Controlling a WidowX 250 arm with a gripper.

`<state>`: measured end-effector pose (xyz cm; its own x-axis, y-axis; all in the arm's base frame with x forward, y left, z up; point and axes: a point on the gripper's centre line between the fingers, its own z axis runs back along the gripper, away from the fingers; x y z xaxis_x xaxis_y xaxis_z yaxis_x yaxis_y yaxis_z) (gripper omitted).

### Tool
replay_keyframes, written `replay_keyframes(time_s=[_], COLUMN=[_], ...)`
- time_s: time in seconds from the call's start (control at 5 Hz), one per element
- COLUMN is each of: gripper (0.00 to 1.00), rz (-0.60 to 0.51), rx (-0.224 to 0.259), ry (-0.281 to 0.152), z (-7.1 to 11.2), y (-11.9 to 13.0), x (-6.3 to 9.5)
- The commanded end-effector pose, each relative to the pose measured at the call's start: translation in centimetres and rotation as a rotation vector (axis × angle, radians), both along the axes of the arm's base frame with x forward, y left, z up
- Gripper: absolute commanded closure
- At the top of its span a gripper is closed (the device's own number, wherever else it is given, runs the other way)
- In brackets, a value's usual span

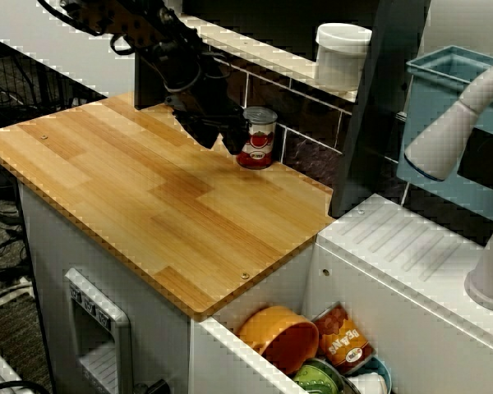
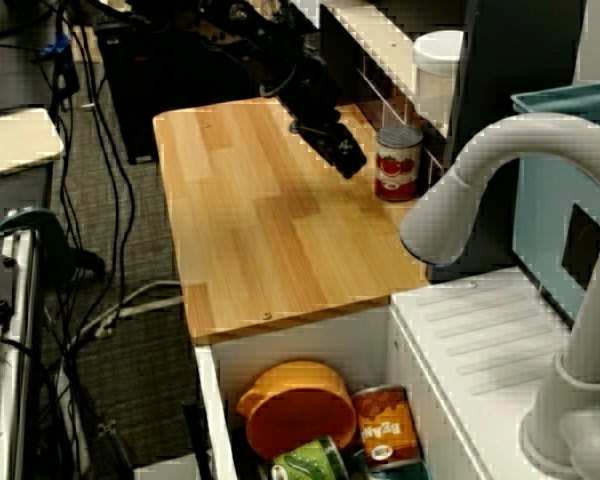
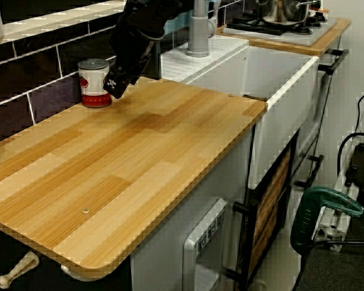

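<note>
The gripper [image 2: 342, 155] hangs low over the back of the wooden countertop [image 1: 148, 197], its black fingers angled down towards the board. The jaws stand apart, with a gap between the fingertips in the high front view; nothing is seen between them. Just beside the fingertips stands the red-labelled can [image 2: 398, 162], upright on the wood close to the dark tiled backsplash [image 3: 24, 79]. In the view past the faucet a strip of bare wood separates can and gripper. The high front view and the low view along the counter show the two overlapping, so contact cannot be ruled out from those alone.

As judged from these positions, the approach to the can is nearly complete. The can has not been grasped or lifted, and its base rests flat on the board.

Farther out, a white lidded jar [image 1: 343, 53] sits on the shelf above the can. The faucet [image 2: 460, 190] arches over the sink basin [image 1: 230, 361], which holds an orange bowl [image 1: 279, 336] and a can of beans [image 1: 345, 341].
</note>
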<state>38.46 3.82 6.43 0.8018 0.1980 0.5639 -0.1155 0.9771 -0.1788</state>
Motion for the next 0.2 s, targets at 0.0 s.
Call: replay_keyframes(time_s=[0.0], gripper=[1.00], rz=[-0.028], rx=[0.007], ry=[-0.045], z=[2.33], y=[-0.29], x=[-2.74])
